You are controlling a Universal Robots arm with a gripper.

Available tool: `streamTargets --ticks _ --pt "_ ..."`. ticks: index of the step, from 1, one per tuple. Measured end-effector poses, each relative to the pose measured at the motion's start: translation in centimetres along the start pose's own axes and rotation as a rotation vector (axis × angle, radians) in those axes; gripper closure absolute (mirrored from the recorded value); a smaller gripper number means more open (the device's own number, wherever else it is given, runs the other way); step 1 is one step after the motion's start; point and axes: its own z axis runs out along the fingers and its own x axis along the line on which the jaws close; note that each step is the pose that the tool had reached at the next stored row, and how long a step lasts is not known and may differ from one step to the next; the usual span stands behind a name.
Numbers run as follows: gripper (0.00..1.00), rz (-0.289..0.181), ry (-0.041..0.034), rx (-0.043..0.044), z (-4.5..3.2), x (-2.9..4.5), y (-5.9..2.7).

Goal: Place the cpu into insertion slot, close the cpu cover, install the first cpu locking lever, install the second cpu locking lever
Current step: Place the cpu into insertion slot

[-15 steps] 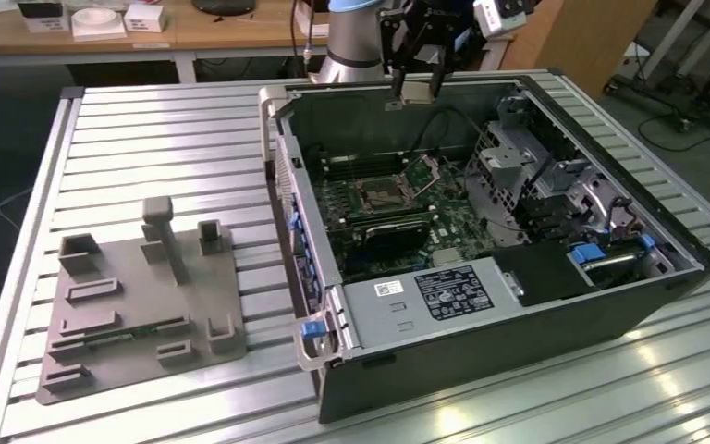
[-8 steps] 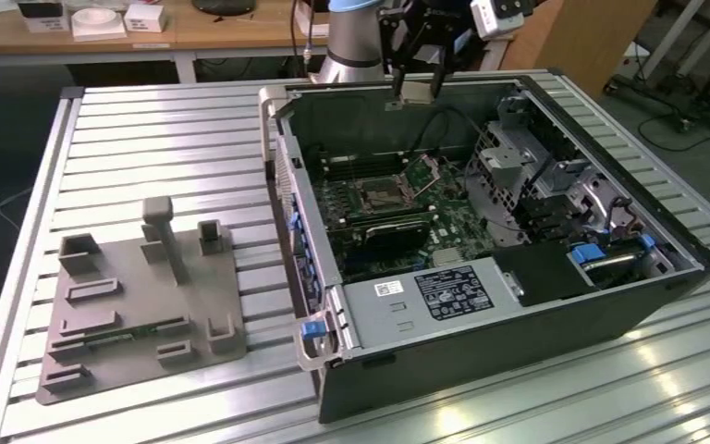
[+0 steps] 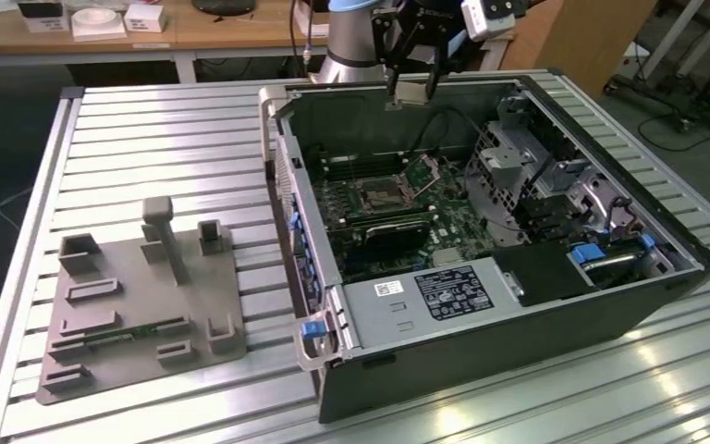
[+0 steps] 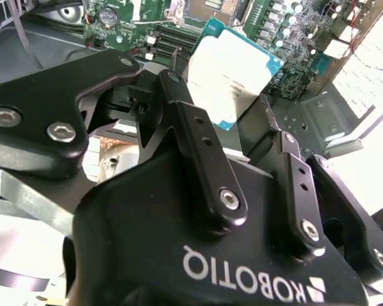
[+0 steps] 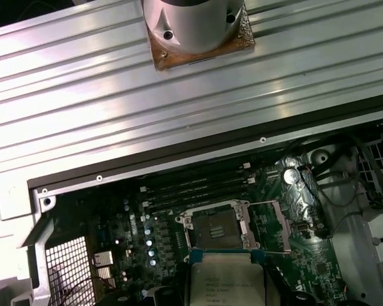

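My gripper [image 3: 410, 85] hangs above the far wall of the open computer case [image 3: 330, 370], shut on the cpu [image 3: 410, 93]. In the second wrist view the cpu [image 4: 233, 73] shows as a silvery square chip on a green edge, pinched between the two black fingers [image 4: 198, 140]. The insertion slot [image 3: 380, 195] lies bare on the green board below, nearer the case's middle. Beside it the cpu cover [image 3: 434, 171] stands tilted up and open. In the first wrist view the cpu [image 5: 226, 284] hovers still well short of the insertion slot [image 5: 216, 227].
Black memory slots [image 5: 198, 185] run along the board next to the socket. A labelled grey box [image 3: 454, 291] and a metal drive cage [image 3: 521, 153] stand inside the case. A grey fixture plate [image 3: 133, 305] lies on the ribbed table at the exterior view's left. The arm's base [image 5: 195, 25] is bolted behind the case.
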Motion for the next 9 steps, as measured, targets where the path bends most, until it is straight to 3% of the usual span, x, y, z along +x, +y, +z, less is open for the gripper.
streamTargets --ticks 9 --pt "0.46 0.000 0.0000 -0.0001 0.00 0.08 -0.02"
